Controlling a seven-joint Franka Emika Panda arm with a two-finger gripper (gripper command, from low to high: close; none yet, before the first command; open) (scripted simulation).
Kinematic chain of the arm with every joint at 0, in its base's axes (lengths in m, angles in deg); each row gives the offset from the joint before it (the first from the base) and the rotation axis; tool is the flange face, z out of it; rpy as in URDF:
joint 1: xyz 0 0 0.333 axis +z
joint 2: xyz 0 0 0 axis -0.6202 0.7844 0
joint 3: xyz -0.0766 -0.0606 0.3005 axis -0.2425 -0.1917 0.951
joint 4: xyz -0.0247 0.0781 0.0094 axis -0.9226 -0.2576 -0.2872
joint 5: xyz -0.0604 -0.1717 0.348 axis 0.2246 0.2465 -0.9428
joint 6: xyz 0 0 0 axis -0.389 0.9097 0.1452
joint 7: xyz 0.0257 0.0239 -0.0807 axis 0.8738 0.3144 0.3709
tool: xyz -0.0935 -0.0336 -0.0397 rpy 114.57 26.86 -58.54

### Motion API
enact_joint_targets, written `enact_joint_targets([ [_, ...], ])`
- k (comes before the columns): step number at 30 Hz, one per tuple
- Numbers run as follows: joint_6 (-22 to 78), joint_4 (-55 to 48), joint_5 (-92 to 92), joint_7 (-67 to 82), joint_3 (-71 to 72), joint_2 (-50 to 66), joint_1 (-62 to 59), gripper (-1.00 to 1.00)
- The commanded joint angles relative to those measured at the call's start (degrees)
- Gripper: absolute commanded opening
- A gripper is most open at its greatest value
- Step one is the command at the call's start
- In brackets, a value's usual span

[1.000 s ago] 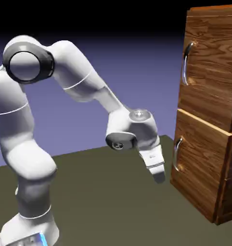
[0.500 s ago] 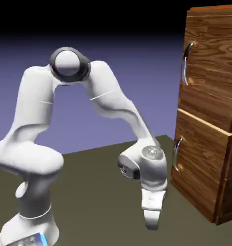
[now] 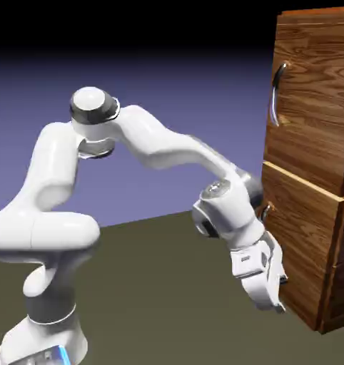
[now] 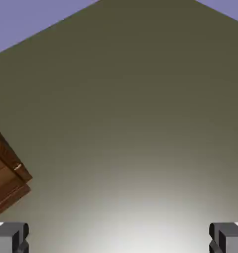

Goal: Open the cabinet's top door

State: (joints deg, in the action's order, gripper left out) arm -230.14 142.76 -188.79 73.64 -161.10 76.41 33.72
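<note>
We have the top door (image 3: 314, 100) at the upper right of the exterior view, the larger wood-grain panel, lying closed against the cabinet (image 3: 340, 285), its curved silver handle (image 3: 275, 96) upright near the door's left edge. Below it sits the shorter lower door (image 3: 300, 242), and there's the arm, passing in front of its small handle (image 3: 266, 212) and partly covering it! Down and to the left of the top handle we find the gripper (image 3: 282, 293), tilted downward, fingers wide apart, nothing between them. From the hand view we see the two grey tips at either side of the bottom edge, the dull olive floor (image 4: 121, 108) filling most of the picture, and just a corner of brown wood at the left. Behind it all, we've got the blue-violet backdrop (image 3: 182, 93).
</note>
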Motion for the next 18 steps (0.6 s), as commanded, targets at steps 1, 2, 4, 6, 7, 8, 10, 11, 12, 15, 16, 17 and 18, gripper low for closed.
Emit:
enact_joint_targets([
  [1, 0.7, -0.5, -2.3, 1.0, -2.1, 2.0, 1.6, 0.00],
  [2, 1.3, -1.0, -4.6, 2.1, -4.2, 4.1, 3.2, 0.00],
  [4, 2.6, -1.9, -9.3, 4.1, -8.3, 8.2, 6.4, 0.00],
  [6, 4.0, -2.9, -13.9, 6.2, -12.5, 12.2, 9.6, 0.00],
  [7, 4.6, -3.4, -16.2, 7.2, -14.5, 14.3, 11.2, 0.00],
  [8, 5.3, -3.9, -18.5, 8.3, -16.6, 16.3, 12.8, 0.00],
  [10, 6.6, -4.8, -23.2, 10.3, -20.8, 20.4, 16.0, 0.00],
  [11, 7.3, -5.3, -25.5, 11.4, -22.8, 22.4, 17.6, 0.00],
  [12, 7.9, -5.8, -27.8, 12.4, -24.9, 24.5, 19.2, 0.00],
  [15, 8.9, -6.5, -31.1, 13.9, -27.8, 27.3, 21.4, 0.00],
  [16, 8.5, -8.6, -31.8, 13.7, -27.0, 26.9, 19.5, 0.00],
  [17, 8.2, -10.6, -32.5, 13.6, -26.3, 26.5, 17.7, 0.00],
  [18, 8.0, -12.6, -33.2, 13.5, -25.5, 26.1, 15.9, 0.00],
])
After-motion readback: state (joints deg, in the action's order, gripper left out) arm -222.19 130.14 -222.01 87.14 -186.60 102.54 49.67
